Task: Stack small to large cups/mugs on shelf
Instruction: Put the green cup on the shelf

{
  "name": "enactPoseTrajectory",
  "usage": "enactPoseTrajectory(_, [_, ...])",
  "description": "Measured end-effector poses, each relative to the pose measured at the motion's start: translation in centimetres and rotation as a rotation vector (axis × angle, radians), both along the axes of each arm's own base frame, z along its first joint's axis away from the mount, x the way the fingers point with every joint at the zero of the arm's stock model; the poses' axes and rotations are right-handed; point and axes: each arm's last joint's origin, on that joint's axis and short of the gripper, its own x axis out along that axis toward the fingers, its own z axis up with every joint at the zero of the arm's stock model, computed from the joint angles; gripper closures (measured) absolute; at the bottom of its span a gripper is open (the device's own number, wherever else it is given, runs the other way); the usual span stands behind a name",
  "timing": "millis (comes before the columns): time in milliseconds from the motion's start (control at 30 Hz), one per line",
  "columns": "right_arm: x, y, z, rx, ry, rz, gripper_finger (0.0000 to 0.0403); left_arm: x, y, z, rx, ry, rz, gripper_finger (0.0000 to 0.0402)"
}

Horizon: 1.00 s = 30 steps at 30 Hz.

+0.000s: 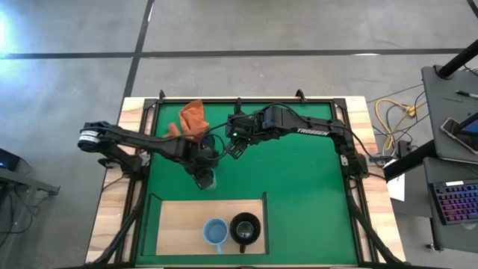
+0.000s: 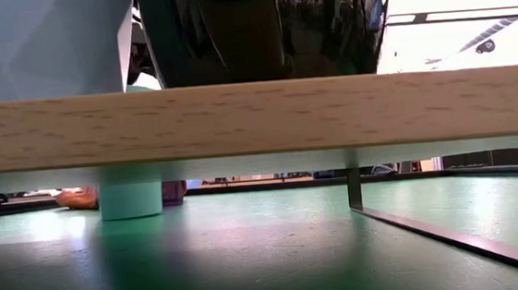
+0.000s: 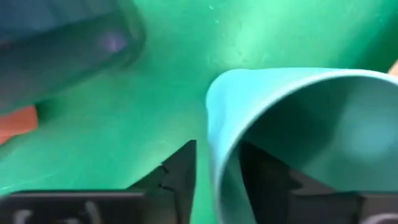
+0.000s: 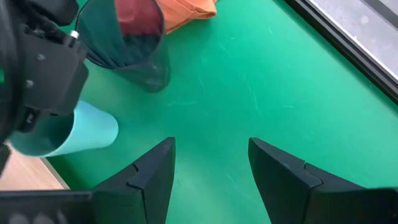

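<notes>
From above, the left claw (image 1: 205,170) is closing on the teal cup (image 1: 205,179) on the mat (image 1: 299,194), beside the shelf (image 1: 179,220); the right claw (image 1: 237,146) hangs spread nearby; the left wrist shows a finger (image 3: 177,177) either side of the cup's rim (image 3: 273,124); the right wrist shows its fingers (image 4: 152,174) apart.

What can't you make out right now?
High view: dark purple cup hidden between left gripper and right gripper.
Low view: the shelf edge blocks both grippers; light blue mug and black mug are cut off at the top.
Left wrist view: teal cup base lies outside the frame.
</notes>
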Motion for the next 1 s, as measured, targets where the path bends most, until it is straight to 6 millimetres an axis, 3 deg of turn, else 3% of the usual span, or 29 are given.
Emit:
enactPoseTrajectory(133, [0.0,0.0,0.0,-0.003,0.001,-0.002,0.0207,-0.6,0.0,0.9,-0.003,-0.037,0.000,0.0375])
enactPoseTrajectory(200, [0.0,0.0,0.0,-0.007,0.003,-0.005,0.0207,-1.1,0.1,1.7,-0.002,-0.066,0.006,0.0393])
enactPoseTrajectory(333, [-0.1,-0.1,0.0,-0.013,0.007,-0.012,0.0207,-3.1,0.2,3.6,-0.007,-0.090,0.043,0.0400])
enactPoseTrajectory(533, [-0.1,-0.1,-0.1,-0.021,0.015,-0.011,0.0207,-8.3,-0.1,7.6,-0.055,-0.130,0.102,0.0401])
enactPoseTrajectory(733, [-0.1,-0.1,-0.1,-0.027,0.023,0.010,0.0211,-11.6,-2.3,9.8,-0.240,-0.230,0.084,0.0401])
enactPoseTrajectory(867, [-0.1,-0.1,-0.1,-0.032,0.029,0.031,0.0211,-11.7,-4.3,10.8,-0.257,-0.220,0.025,0.0401])
enactPoseTrajectory(1000, [-0.1,0.0,-0.1,-0.037,0.035,0.047,0.0211,-10.2,-6.6,11.6,-0.219,-0.174,-0.064,0.0401])
